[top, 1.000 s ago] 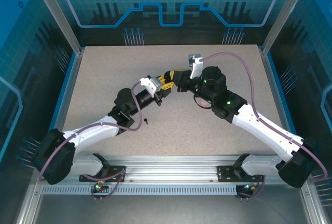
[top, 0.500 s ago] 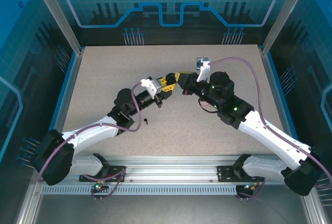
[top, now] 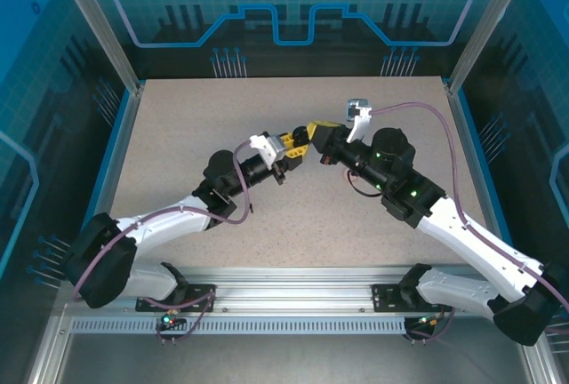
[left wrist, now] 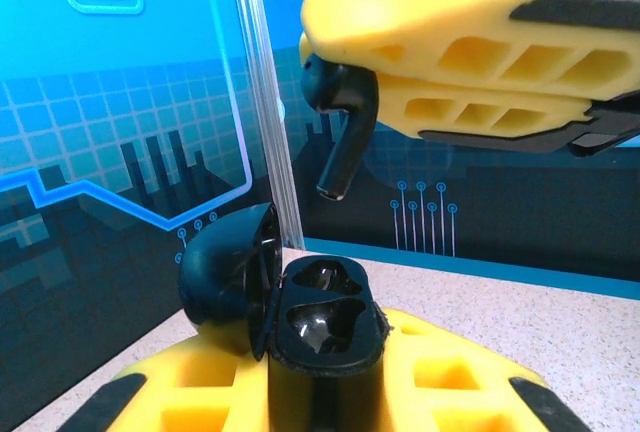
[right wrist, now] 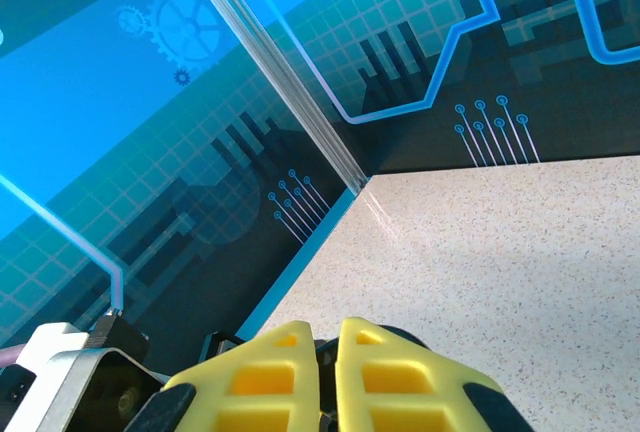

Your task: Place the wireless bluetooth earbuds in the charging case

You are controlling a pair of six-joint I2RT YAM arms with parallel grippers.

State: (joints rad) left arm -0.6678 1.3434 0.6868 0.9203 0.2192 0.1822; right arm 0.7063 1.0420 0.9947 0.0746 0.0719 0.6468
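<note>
In the left wrist view my left gripper (left wrist: pixel 322 384) is shut on a small black charging case (left wrist: pixel 326 324) that stands upright between the yellow fingers. Its lid (left wrist: pixel 226 274) hangs open to the left, and both sockets are empty. Just above the case, my right gripper (left wrist: pixel 316 58) is shut on a black earbud (left wrist: pixel 342 124), its stem pointing down a short way over the case. From above, the left gripper (top: pixel 295 143) and right gripper (top: pixel 314 132) meet tip to tip over the middle of the table. The right wrist view has the right gripper (right wrist: pixel 328 354) pinched on something dark.
The speckled table (top: pixel 178 135) is walled by blue panels with metal corner posts (top: pixel 98 28). The right arm's purple cable (top: pixel 427 122) arcs over the table's right side. Bare tabletop lies on all sides of the two grippers.
Both grippers have drifted to the right, staying tip to tip. The right arm's wrist has swung out to the right. Both grips are unchanged.
</note>
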